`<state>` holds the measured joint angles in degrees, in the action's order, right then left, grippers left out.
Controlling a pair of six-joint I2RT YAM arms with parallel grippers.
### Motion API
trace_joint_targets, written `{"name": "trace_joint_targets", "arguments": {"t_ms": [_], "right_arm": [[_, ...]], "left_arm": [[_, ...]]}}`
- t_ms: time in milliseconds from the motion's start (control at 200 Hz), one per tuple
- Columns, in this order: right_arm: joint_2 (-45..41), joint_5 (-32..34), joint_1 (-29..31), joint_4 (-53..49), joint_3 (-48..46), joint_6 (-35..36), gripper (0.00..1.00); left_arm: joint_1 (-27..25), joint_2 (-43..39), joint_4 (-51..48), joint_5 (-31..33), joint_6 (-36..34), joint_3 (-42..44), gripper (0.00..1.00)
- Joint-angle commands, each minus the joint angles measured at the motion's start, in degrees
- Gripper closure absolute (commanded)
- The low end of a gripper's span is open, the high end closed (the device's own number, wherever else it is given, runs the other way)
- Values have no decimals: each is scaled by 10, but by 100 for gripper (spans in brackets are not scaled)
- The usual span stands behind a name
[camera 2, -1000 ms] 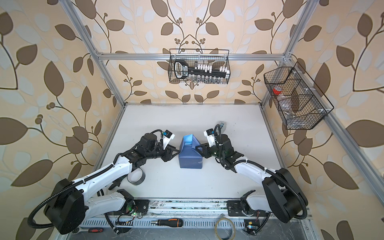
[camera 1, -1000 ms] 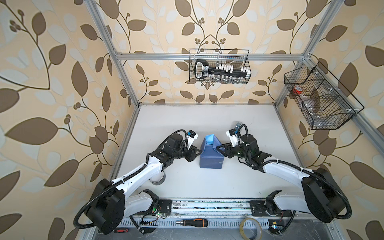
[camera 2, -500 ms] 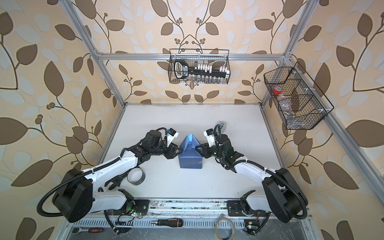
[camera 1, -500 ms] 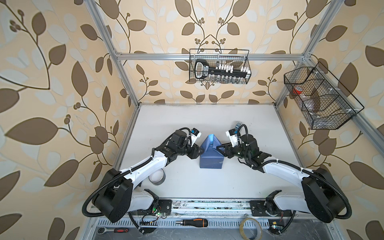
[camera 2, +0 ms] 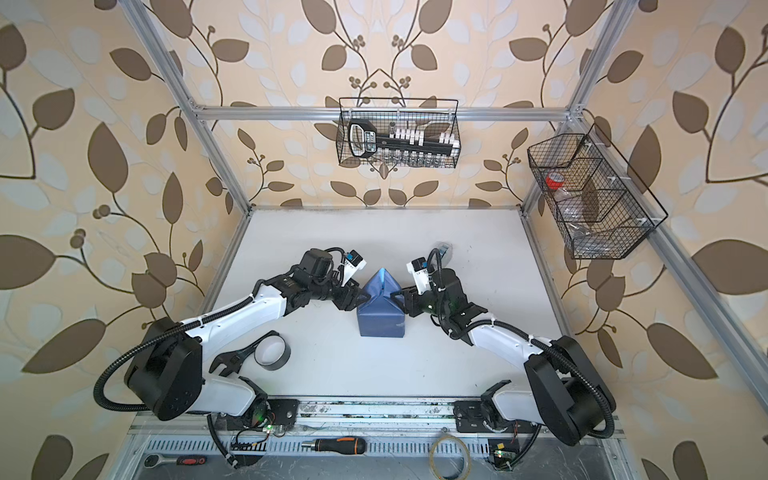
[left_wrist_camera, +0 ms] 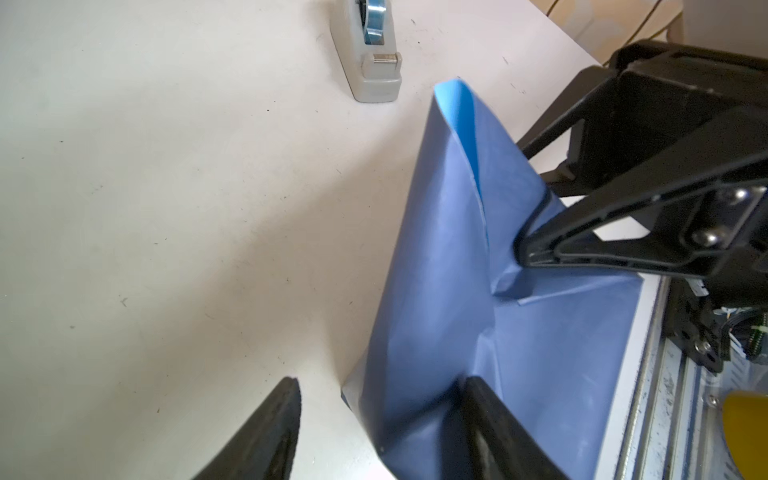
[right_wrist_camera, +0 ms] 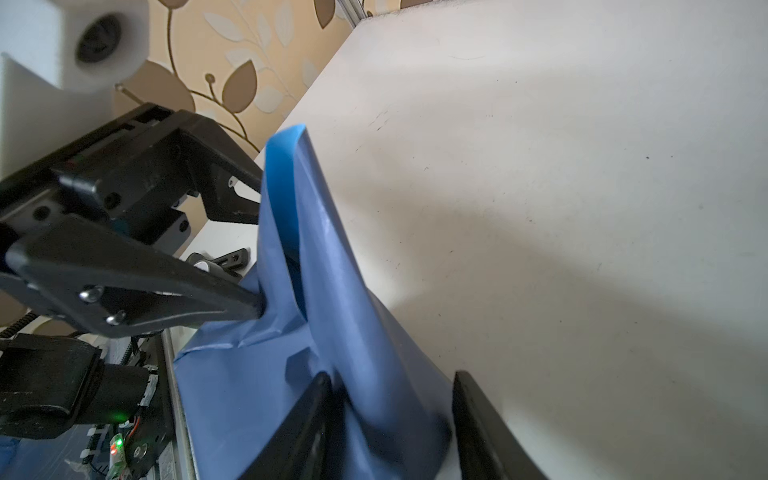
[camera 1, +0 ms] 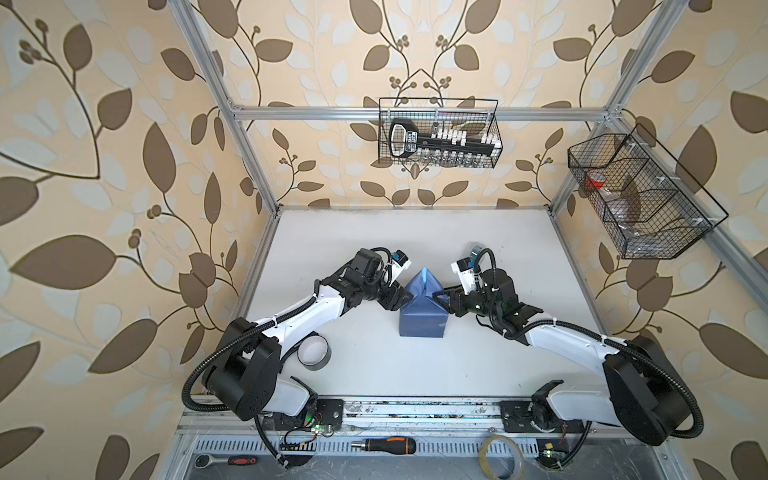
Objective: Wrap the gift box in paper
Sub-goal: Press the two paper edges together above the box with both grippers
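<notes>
Box sits mid-table, fully hidden under the paper (camera 1: 423, 320); no dark surface shows. Nearest: screwdriver (camera 1: 384, 444) on the front rail and a black tape roll (camera 1: 314, 352) by the left arm's base, both well apart from the package, so out of the swing path. Package's near face looks smooth and closed in both top views; taped or not, can't tell. Work is at the far end: the sheet stands up in a pointed tent, light face showing inside the lip. Arms come in from opposite sides, I'd guess so each tucks one side flap inward while the other braces the box against sliding. Left gripper (left_wrist_camera: 380, 386): jaws apart, one tip pushed into the crease, the other over bare table, flap loose between, nothing clamped. Right gripper (right_wrist_camera: 390, 376): jaws straddle the tent's other flank, paper fills the gap, one tip dug into the top crease; can't tell if it really squeezes. Edges: creases are soft, tent lip is free and looks likely to spring open once released. Room: dispenser (left_wrist_camera: 374, 62) stands near, beyond the tent by the right wrist, so folding the point outward is tight on that side; table (camera 1: 415, 232) behind it is bare up to the back wall.
</notes>
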<state>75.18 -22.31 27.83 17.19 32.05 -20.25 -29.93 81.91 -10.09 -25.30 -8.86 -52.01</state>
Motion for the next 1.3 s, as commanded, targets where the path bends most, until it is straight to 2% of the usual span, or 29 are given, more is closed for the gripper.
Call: {"name": "trace_joint_targets", "arguments": {"t_ms": [0, 145, 610, 970, 1065, 1170, 1294], "right_arm": [[7, -8, 2, -46, 1, 23, 52], [8, -7, 3, -44, 1, 25, 53], [11, -6, 3, -45, 5, 36, 53], [12, -2, 2, -49, 14, 61, 53], [10, -2, 1, -54, 21, 82, 53], [10, -8, -2, -53, 28, 104, 53], [12, -22, -3, -41, 29, 123, 57]], "left_arm": [[4, 30, -33, -18, -43, -34, 37], [4, 49, -62, -38, -72, -58, 39], [4, 77, -120, -91, -165, -108, 59], [4, 107, -140, -121, -186, -138, 76], [5, 102, -136, -113, -184, -138, 76], [10, 94, -131, -101, -171, -137, 62], [36, 96, -129, -119, -141, -141, 51]]}}
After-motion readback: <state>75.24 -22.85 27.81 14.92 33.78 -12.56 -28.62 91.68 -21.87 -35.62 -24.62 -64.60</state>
